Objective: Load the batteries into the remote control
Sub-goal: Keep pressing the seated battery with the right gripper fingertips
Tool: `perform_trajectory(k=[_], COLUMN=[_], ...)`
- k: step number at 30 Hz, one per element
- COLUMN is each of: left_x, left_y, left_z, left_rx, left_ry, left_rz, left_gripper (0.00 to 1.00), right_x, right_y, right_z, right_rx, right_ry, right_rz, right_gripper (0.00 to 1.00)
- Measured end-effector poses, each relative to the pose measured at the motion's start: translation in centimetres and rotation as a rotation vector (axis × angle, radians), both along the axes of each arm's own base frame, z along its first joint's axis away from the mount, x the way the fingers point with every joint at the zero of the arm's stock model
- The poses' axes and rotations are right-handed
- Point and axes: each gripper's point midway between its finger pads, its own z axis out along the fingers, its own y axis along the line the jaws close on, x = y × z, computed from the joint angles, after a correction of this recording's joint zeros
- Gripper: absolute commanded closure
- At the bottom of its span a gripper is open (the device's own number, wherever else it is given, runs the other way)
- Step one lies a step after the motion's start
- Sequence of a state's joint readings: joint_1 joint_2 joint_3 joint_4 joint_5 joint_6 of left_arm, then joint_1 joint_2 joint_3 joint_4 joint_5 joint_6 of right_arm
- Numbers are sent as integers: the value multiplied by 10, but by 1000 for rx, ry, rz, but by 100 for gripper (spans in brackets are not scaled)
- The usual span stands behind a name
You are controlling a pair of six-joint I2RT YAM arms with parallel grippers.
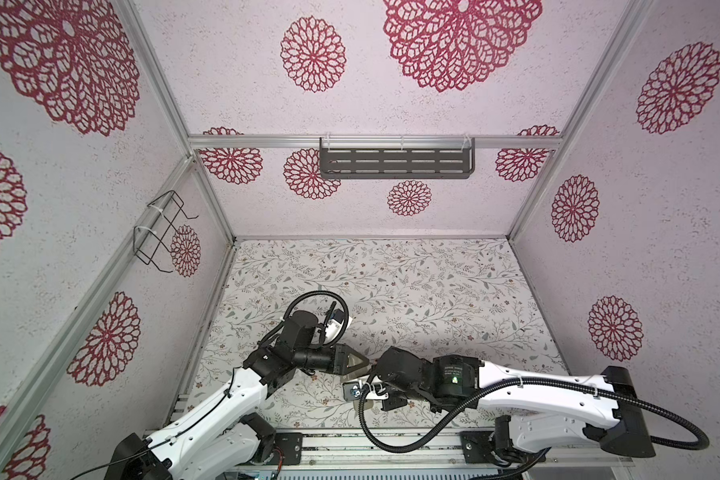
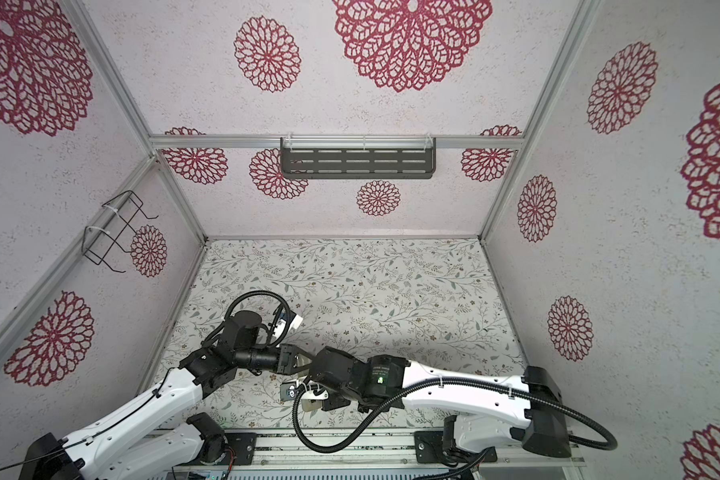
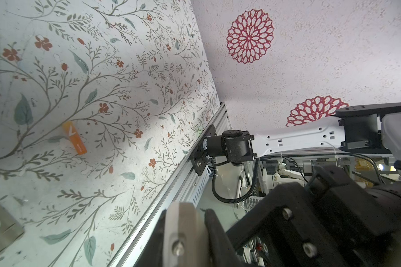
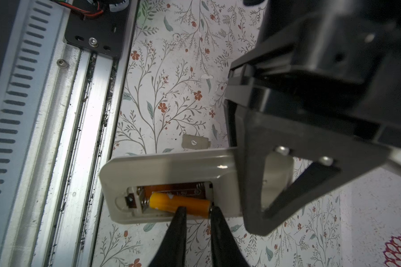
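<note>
The left gripper (image 4: 276, 185) clamps the slim beige plastic remote control (image 4: 171, 166); the right gripper's (image 4: 196, 211) narrowly parted fingers straddle 1 orange cylindrical battery (image 4: 180, 203).

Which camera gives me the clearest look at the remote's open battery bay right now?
The right wrist view: the remote control lies back-up, its bay holding an orange battery. Both top views hide it under the arms; the left wrist view misses it.

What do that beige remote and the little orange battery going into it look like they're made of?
The remote control looks like moulded plastic, semi-gloss: rounded corners, one soft highlight on its back. The battery in its open bay seems to be metal under a smooth orange printed wrap, though only the wrap shows. The right gripper has its matte black fingertips at the battery.
</note>
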State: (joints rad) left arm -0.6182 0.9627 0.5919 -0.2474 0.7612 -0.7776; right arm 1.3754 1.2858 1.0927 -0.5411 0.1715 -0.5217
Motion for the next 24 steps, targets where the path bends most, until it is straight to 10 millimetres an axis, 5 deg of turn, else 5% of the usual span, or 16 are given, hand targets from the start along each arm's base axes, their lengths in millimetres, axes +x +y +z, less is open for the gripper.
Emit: perform_trajectory(k=[24], left_x=[-2], left_y=[6], left_z=[-18], left_rx=[54], left_ry=[37], left_rz=[20], left_gripper=[100], right_x=[-8], right_y=[10], right_z=[-17], right_rx=[-64], right_ry=[20], right_rz=[27], right_gripper=[82])
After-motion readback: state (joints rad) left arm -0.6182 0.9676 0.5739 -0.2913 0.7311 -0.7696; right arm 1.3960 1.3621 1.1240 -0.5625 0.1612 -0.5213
